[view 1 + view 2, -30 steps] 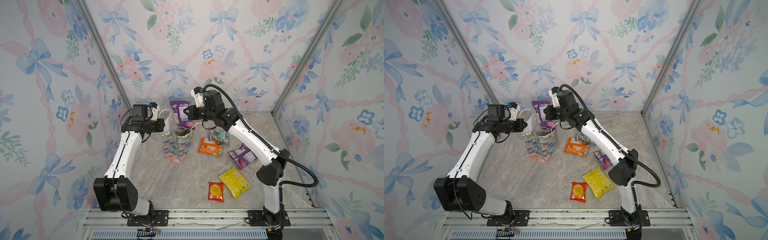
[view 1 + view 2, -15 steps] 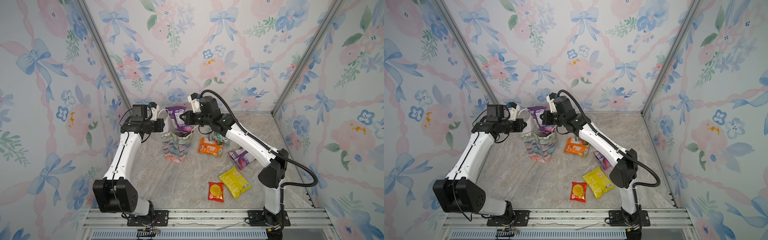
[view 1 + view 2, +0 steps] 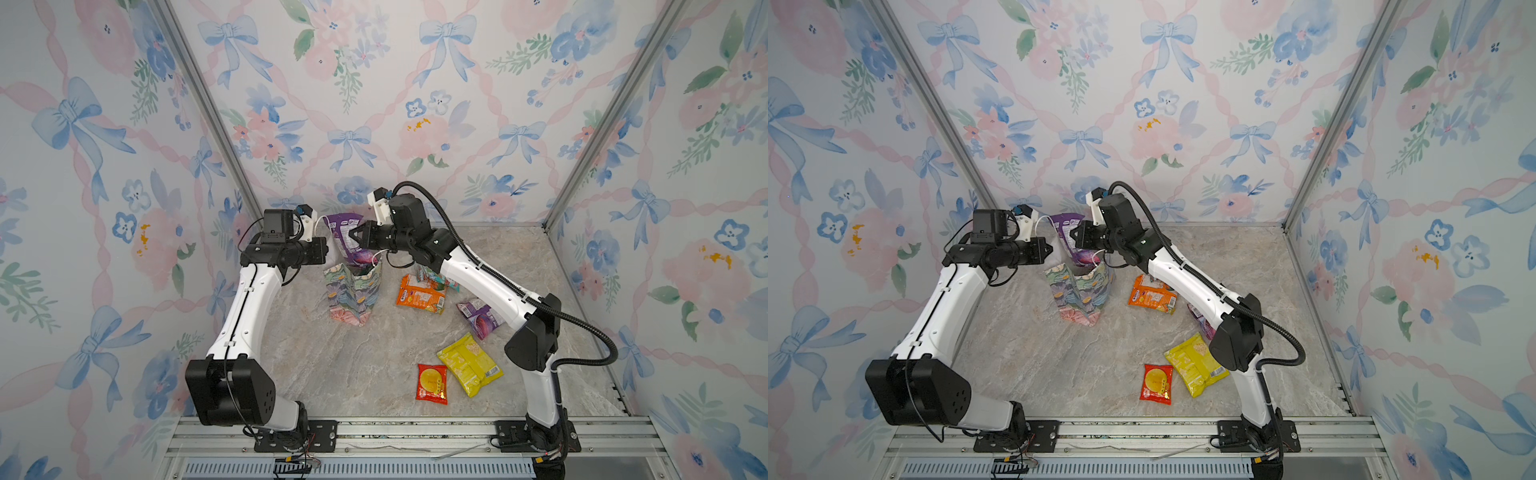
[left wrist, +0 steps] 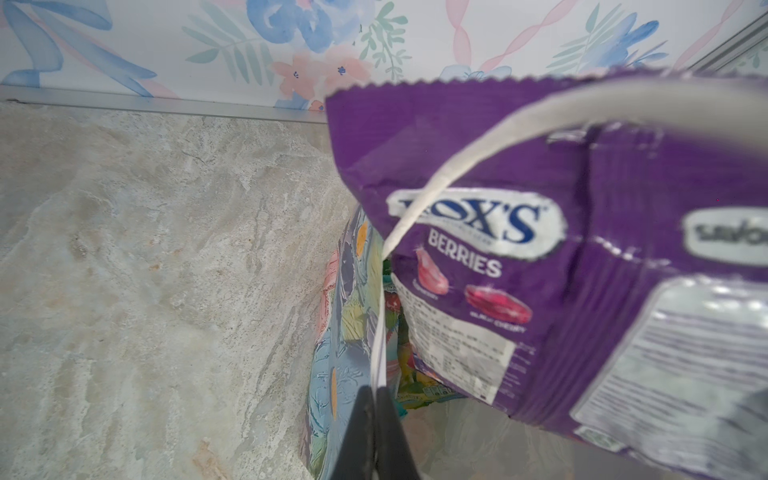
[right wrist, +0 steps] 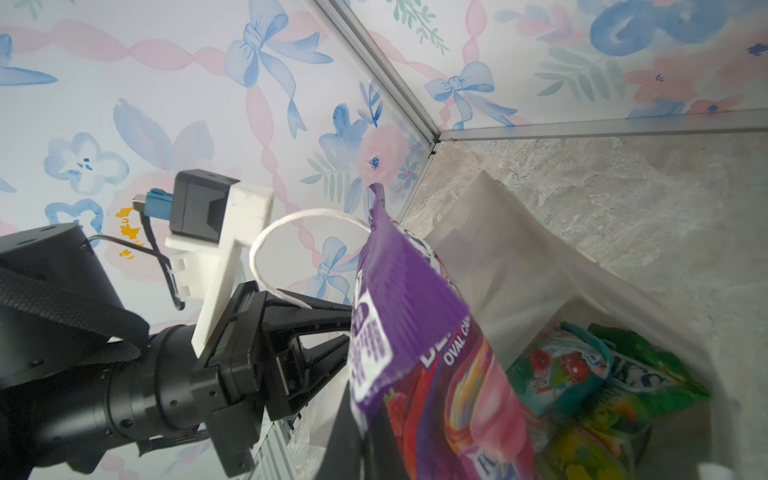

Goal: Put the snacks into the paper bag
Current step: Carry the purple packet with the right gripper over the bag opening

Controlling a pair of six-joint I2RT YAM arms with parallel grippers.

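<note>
The right pincer [image 3: 353, 241] grips the purple packet [image 3: 341, 227] at upper centre, over the paper bag [image 3: 353, 297]; the left pincer [image 4: 376, 397] pinches the bag's white cord handle.

Left fingers [image 4: 362, 436] and right fingers [image 3: 361, 237] clamped

marbled tabletop [image 3: 332, 374], floral walls [image 3: 374, 104]

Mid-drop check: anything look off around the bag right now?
Nothing spilled or torn. The purple packet, held by the right gripper, stands mostly above the paper bag, only its lower end inside the mouth. The left gripper pinches the bag at its white cord, and the bag looks creased and pulled out of square.
</note>
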